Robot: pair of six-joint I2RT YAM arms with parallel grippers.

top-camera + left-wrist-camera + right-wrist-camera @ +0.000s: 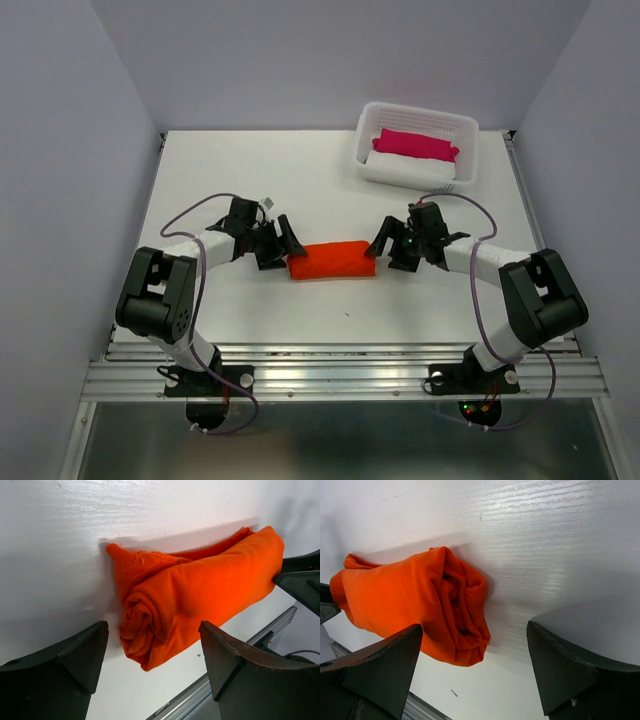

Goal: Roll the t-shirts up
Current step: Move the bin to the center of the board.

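1. Gaping wide, the left gripper (pixel 283 243) holds nothing. Its two fingers stand either side of the t-shirt's (pixel 330 260) left end, and the wrist view shows them clear of the cloth.
2. The right gripper (pixel 385 247) is likewise spread wide and empty at the t-shirt's right end. Whether a fingertip brushes the fabric there I cannot tell.
3. The t-shirt lies between them on the table (pixel 250 170) as a tight orange roll, with its spiral showing at both ends. I judge the rolling done, and the arms posted at the ends so that both can lift it together.
4. Beyond the t-shirt, off to its far right, sits a white basket (pixel 470 150). It holds a pink bundle (pixel 415 143) with a white bundle (pixel 410 172) against its near side.
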